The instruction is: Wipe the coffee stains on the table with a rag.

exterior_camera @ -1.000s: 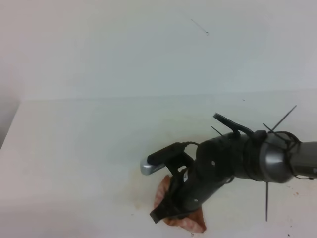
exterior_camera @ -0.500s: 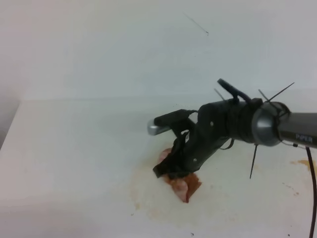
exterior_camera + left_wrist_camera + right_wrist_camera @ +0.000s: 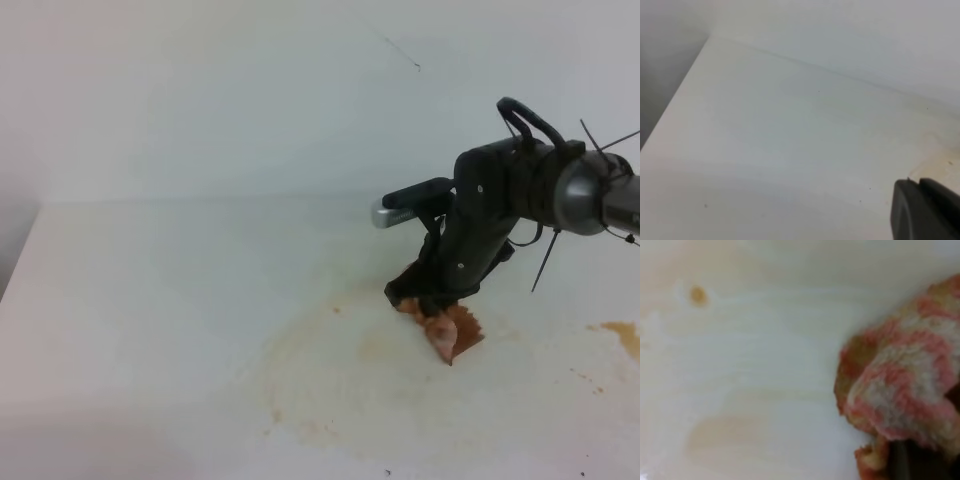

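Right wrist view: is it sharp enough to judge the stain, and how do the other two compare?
Right wrist view: soft and blurred, the rag fuzzy, the stain only pale tan patches. Exterior high view: slightly hazy with flat, even light and no hard shadows, yet the big stain and right claw read clearly. Left wrist view: dim and washed out, mostly bare table.

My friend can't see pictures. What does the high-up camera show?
A dark robot arm's right gripper presses a pink rag onto a white table, at the edge of a big faint brown coffee stain.
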Action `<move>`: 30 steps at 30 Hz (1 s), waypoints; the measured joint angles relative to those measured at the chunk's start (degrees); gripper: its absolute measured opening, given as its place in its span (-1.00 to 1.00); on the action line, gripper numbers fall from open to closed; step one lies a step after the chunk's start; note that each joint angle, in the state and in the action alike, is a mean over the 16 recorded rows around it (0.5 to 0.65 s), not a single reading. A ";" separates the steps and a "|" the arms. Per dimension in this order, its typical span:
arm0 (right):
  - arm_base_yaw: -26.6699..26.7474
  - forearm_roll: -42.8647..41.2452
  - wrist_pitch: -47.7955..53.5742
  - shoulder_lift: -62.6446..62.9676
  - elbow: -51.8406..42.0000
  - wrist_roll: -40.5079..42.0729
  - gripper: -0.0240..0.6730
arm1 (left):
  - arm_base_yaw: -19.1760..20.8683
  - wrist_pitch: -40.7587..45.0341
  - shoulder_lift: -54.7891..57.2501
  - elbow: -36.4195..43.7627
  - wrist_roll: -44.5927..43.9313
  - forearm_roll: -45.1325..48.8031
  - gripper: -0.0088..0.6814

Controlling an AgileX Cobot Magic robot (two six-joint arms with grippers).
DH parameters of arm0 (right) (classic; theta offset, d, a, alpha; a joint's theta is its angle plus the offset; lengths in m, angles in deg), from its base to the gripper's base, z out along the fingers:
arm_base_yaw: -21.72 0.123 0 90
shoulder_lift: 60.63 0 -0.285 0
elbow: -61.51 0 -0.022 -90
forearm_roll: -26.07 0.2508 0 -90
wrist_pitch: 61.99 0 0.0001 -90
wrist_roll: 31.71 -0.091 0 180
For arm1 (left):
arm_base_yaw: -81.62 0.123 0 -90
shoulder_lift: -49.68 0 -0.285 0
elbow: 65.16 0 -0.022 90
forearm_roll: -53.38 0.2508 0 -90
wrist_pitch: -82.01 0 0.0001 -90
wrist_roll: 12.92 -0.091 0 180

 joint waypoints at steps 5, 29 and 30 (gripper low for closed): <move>1.67 0.66 2.28 -0.03 1.08 0.20 -0.83 | 0.00 0.00 0.00 0.00 0.00 0.00 -0.98; 5.81 -7.73 7.10 4.63 -4.53 -11.73 -0.83 | 0.00 -0.18 0.11 -0.15 0.00 0.00 -0.98; 5.52 -8.19 6.37 5.53 -5.72 -12.17 -0.83 | 0.00 -0.18 0.11 -0.29 0.00 0.00 -0.98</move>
